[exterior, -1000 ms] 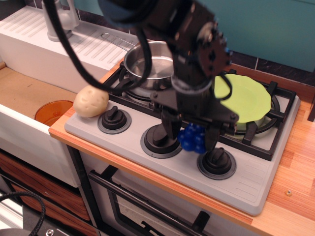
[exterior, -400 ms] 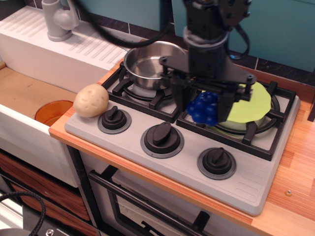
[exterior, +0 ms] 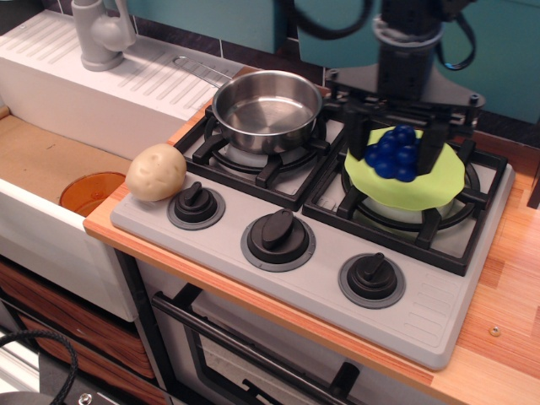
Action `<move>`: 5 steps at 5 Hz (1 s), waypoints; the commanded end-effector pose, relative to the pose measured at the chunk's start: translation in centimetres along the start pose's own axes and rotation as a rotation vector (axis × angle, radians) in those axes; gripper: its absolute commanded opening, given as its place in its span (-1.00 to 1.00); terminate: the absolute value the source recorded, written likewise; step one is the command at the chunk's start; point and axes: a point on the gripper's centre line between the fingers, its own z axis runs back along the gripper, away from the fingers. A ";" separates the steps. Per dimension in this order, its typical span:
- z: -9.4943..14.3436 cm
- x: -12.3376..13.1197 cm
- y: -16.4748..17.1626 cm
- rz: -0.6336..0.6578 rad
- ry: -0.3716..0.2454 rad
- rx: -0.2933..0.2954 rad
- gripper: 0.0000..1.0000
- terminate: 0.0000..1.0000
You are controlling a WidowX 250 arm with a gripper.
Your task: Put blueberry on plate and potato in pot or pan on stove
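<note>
My gripper (exterior: 395, 150) is shut on the blueberry (exterior: 393, 153), a cluster of deep-blue balls, and holds it just above the lime-green plate (exterior: 426, 186) on the right rear burner of the grey stove (exterior: 321, 253). The beige potato (exterior: 155, 172) lies on the stove's front left corner, beside the left knob. The shiny steel pan (exterior: 266, 105) stands empty on the left rear burner, its thin handle pointing back left.
Three black knobs (exterior: 278, 234) line the stove front. An orange round cup (exterior: 91, 192) sits in the sink at the left, below the potato. A grey tap (exterior: 99, 34) stands at the back left. Wooden counter (exterior: 506, 287) lies to the right.
My gripper has lifted the blueberry from between the front knobs and carried it up and back right, over the green plate. The potato and the pan have not moved.
</note>
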 end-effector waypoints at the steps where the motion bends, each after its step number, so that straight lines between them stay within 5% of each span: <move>1: 0.4 5.4 -0.5 -0.017 -0.054 -0.033 -1.00 -1.00; 2: -0.3 5.8 -0.3 -0.022 -0.045 -0.040 -1.00 -1.00; 3: -0.2 5.1 -0.5 -0.007 -0.026 -0.016 1.00 -1.00; 5: 1.4 2.9 -0.1 -0.006 0.015 -0.013 1.00 -1.00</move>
